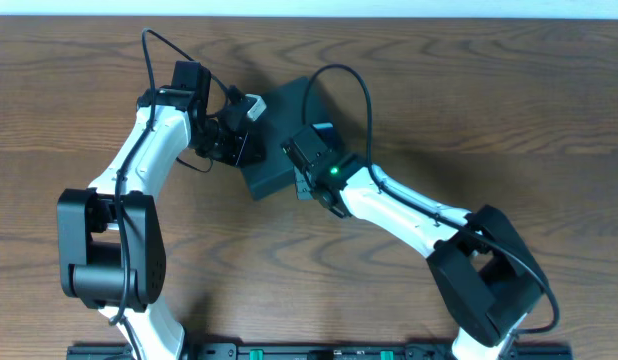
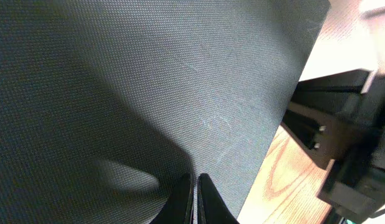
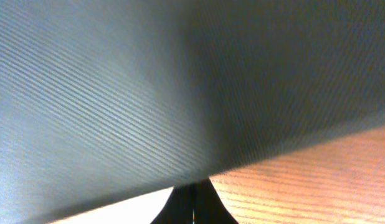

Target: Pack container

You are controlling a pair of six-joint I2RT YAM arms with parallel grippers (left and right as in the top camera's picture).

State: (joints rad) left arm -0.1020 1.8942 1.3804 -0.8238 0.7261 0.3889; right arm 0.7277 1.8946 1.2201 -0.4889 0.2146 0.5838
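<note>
Both grippers have their jaws drawn together, with no wide gap showing. From overhead, the left gripper (image 1: pixel 237 142) sits against the left edge of the container (image 1: pixel 284 115). The right gripper (image 1: pixel 301 160) lies over the container's near right part. The container rests mid-table on the wooden table (image 1: pixel 489 90), turned diagonally, its dark matte top facing up. A small teal patch (image 1: pixel 324 128) shows at its right side, just beyond the right gripper. In the left wrist view the two fingertips of the left gripper (image 2: pixel 195 196) stand almost touching, close up against the container's woven-looking grey surface (image 2: pixel 149 81). Whether they pinch any of it cannot be told. In the right wrist view the right gripper (image 3: pixel 192 202) is closed to a point just under the container's edge (image 3: pixel 180 81), with bare wood to the right.
</note>
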